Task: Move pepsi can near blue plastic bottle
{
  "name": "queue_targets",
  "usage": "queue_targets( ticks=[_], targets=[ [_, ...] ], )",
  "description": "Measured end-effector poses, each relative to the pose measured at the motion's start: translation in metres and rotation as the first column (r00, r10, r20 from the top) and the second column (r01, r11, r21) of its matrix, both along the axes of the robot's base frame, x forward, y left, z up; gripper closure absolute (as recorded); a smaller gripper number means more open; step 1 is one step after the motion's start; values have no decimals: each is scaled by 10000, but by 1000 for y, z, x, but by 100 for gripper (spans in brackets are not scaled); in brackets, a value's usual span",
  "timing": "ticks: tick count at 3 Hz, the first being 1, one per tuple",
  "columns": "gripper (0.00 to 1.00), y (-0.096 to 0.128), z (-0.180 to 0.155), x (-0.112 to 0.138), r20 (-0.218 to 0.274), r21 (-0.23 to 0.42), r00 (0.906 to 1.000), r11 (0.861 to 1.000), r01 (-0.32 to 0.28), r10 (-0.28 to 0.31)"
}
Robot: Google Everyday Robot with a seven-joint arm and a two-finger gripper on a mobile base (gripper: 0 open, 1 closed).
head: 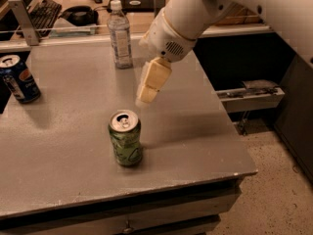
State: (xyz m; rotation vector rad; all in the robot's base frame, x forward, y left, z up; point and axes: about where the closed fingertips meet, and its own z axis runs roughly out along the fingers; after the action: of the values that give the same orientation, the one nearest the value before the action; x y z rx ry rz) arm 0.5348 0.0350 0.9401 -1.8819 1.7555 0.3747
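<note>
Camera view: hand [145, 97] near green can [125, 142]

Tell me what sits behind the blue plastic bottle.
Behind the blue plastic bottle: a rail, then a desk with a keyboard and a dark object. The arm hides what lies rightward. The gripper hangs over the table.

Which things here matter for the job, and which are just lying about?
For the job: blue soda can, left edge; water bottle, at the back; tool, over the middle of the table.
Lying about: green can, in front; keyboard, behind the table.
</note>
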Motion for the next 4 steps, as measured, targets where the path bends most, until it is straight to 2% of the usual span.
queue_targets(
  ticks=[1,2,3,4],
  targets=[
    [0,52,-2,13,286,1010,9977,9928,-648,622],
    [0,134,0,31,619,2274,9862,9599,-1639,1537],
    [0,209,-5,42,712,3310,9733,9153,-2294,2182],
    [0,263,-19,49,680,3994,9698,8843,-2418,2344]
  ],
)
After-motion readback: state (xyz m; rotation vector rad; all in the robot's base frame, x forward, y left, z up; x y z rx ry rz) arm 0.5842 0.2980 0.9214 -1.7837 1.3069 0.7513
